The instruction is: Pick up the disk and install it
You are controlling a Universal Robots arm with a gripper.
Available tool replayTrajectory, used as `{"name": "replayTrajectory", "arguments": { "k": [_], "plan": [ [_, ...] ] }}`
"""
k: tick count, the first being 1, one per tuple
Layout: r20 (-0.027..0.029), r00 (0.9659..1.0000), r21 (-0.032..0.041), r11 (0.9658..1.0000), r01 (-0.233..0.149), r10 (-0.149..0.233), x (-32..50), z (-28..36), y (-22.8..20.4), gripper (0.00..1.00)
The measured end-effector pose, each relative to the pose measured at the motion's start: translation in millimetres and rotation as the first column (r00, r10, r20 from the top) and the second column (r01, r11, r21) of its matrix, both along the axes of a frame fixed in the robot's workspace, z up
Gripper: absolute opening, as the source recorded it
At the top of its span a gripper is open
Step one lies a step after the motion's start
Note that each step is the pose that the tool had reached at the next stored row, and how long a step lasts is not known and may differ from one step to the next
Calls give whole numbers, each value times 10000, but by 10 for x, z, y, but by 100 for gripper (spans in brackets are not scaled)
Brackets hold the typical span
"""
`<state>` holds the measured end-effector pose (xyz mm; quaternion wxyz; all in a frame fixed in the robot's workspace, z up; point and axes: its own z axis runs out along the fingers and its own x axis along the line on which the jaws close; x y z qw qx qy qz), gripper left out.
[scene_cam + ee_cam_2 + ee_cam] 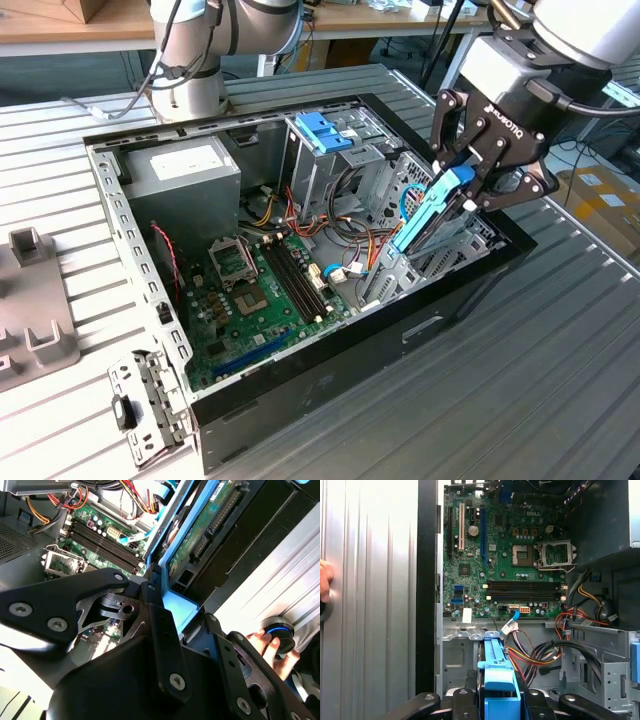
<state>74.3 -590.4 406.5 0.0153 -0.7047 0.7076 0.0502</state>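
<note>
The gripper [462, 190], at the exterior view's right, is closed on the disk [432, 212]. The disk hangs tilted over the open computer case [300, 385]. I do not report any writing.

1 disk [432, 212] – 1 PC case [330, 365]

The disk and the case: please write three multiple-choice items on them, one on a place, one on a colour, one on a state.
1. Where is the disk?
A. flat on the table
B. in the gripper, over the case's edge at the exterior view's right
C. on the power supply

2. What colour is the disk's frame?
A. red
B. blue
C. yellow

3. How is the case?
A. open, motherboard showing
B. closed by a side panel
C. standing upright

Answers:
1 B, the gripper is shut on the tilted disk above that edge.
2 B, the frame is bright blue in both wrist views.
3 A, the board and cables lie exposed.
</note>
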Motion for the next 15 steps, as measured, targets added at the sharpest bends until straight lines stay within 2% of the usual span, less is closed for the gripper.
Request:
{"name": "replayTrajectory", "arguments": {
  "k": [15],
  "plan": [
    [0,10000,0,10000,0,0,0,-25,0,37]
  ]
}}
